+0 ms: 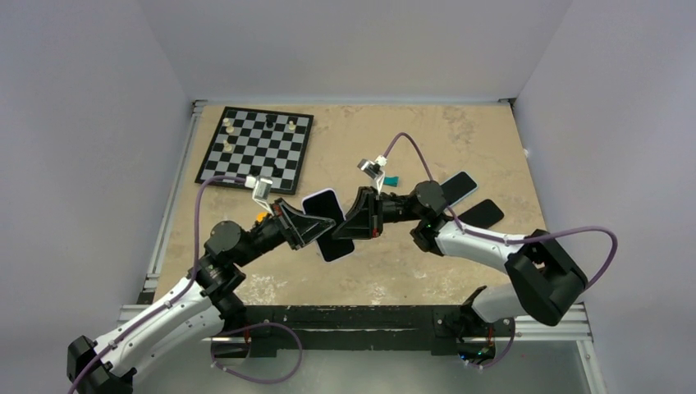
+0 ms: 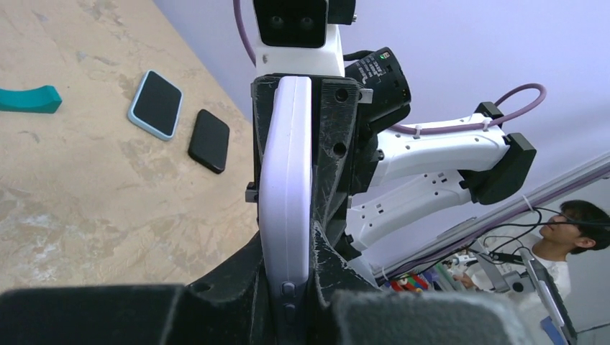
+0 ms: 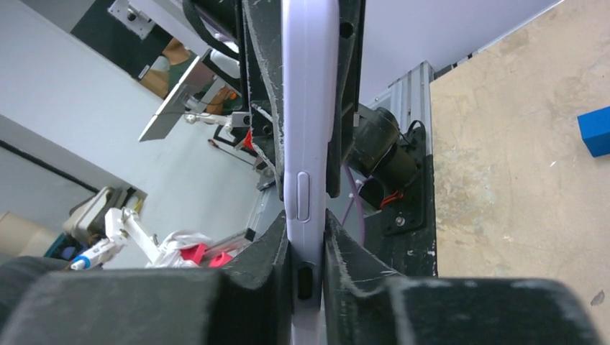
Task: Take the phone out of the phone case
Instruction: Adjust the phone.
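Observation:
A phone with a dark screen sits inside a pale lavender phone case, held in the air above the middle of the table. My left gripper is shut on one side of it and my right gripper is shut on the other side. The left wrist view shows the case edge-on, its side buttons pinched between my left gripper jaws, with the right gripper's fingers clamped further up. In the right wrist view the case stands between my right gripper jaws.
A chessboard with a few pieces lies at the back left. A teal object lies behind the grippers. A phone in a light blue case and a black one lie on the right. A blue block sits on the tabletop.

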Tool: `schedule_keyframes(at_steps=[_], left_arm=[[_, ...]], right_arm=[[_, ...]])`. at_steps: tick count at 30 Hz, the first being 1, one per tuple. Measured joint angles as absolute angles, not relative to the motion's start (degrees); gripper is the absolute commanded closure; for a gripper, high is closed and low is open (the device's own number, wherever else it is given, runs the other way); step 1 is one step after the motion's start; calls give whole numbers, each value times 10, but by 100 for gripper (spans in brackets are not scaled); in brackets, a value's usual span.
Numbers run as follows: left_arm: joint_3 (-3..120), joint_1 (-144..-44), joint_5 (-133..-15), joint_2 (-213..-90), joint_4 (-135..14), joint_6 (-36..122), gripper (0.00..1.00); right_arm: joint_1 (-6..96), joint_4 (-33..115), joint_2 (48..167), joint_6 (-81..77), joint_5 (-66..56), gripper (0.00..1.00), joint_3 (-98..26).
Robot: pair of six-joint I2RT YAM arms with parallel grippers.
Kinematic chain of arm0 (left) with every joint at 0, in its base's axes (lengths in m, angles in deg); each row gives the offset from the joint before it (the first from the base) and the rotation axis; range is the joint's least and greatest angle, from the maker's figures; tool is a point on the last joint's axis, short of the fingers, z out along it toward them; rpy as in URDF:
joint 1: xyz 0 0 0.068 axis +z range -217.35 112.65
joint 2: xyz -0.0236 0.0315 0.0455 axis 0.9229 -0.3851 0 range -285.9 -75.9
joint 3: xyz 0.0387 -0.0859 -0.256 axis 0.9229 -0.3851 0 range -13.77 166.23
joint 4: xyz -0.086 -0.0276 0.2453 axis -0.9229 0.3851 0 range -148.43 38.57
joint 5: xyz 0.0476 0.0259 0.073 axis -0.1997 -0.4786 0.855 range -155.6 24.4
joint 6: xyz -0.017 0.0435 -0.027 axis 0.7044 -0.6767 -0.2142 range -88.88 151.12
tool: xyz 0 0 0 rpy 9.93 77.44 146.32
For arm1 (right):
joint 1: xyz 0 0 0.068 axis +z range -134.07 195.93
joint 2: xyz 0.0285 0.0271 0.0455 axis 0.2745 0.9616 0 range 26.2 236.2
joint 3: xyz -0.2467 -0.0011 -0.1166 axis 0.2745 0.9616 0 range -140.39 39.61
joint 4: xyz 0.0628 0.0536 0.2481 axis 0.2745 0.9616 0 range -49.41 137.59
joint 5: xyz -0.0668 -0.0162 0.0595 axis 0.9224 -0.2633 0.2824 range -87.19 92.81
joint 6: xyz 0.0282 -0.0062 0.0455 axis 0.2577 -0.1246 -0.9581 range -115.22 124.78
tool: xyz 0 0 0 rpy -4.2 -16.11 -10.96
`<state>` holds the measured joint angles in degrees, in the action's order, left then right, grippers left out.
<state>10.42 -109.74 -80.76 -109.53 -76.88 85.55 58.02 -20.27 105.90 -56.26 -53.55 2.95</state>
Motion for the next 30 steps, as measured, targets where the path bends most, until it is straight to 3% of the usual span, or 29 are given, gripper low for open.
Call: schedule_keyframes(at_steps=[2, 8, 11, 16, 22, 24, 27, 30], left_arm=[[100, -1097, -810, -1096, -782, 856, 100], [98, -1081, -816, -1084, -784, 866, 100], [106, -1066, -836, -1081, -775, 878, 100], [127, -1036, -885, -1100, -772, 908, 100], [131, -1014, -940, -1139, -812, 961, 100], [131, -1011, -953, -1149, -825, 972, 100], [131, -1008, -970, -1160, -841, 983, 100], [131, -1005, -975, -1166, -852, 996, 100]], right_arm=[[580, -198, 1052, -556, -537, 48, 30], [580, -133, 985, -492, -542, 42, 40], [580, -104, 959, -465, -546, 44, 45], [580, -68, 940, -430, -559, 60, 45], [579, -57, 941, -411, -584, 70, 45], [579, -57, 942, -410, -590, 70, 45], [579, -60, 944, -410, -601, 63, 45], [580, -73, 944, -409, -614, 65, 45]])
